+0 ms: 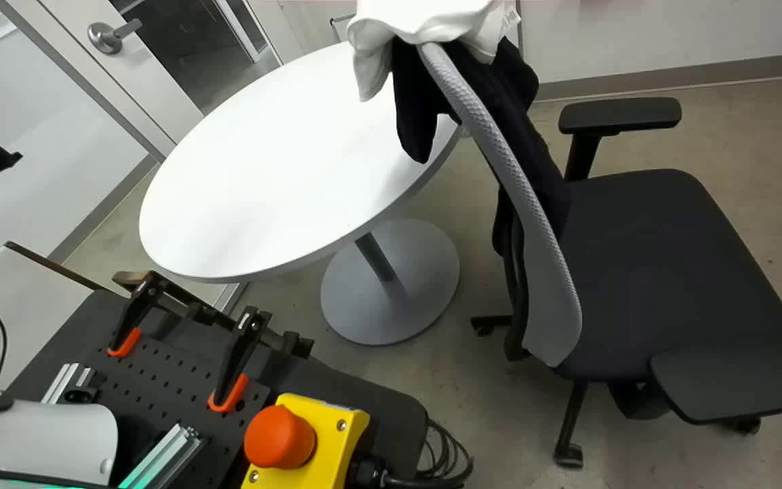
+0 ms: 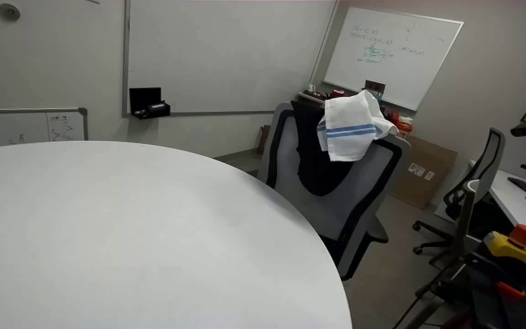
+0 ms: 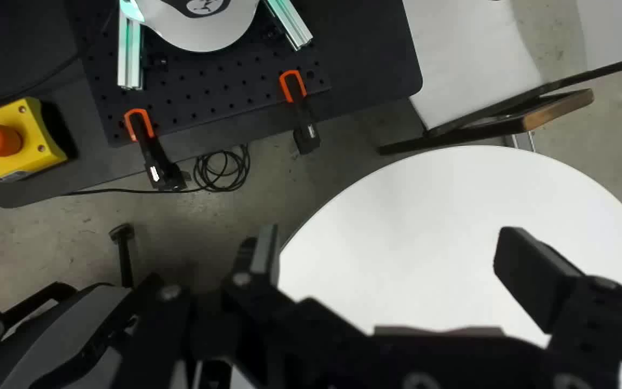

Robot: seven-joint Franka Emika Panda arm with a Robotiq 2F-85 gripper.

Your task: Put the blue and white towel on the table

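Your table (image 1: 282, 163) is the goal, and in both exterior views the towel is not yet laid on its white top. Just beside it stands the chair (image 1: 635, 272), its back toward the table. Over that back hangs a black cloth (image 2: 313, 157), and the towel (image 2: 352, 125), white with blue stripes, is draped on the same top edge, partly covering the black cloth. That puts the towel on the chair, so by my reading none of the task proper is done: you have the grasp, the lift, the carry and the release all left. With the black cloth beneath, a deep pinch could drag both along. Your gripper (image 3: 386, 254) shows only in the wrist view; its fingers (image 3: 535, 275) stand well apart with no towel between them, and they are seen against the table and the floor (image 3: 224, 216). I can't make out the towel in that view, so you probably need to move toward the chair back before you can take hold.
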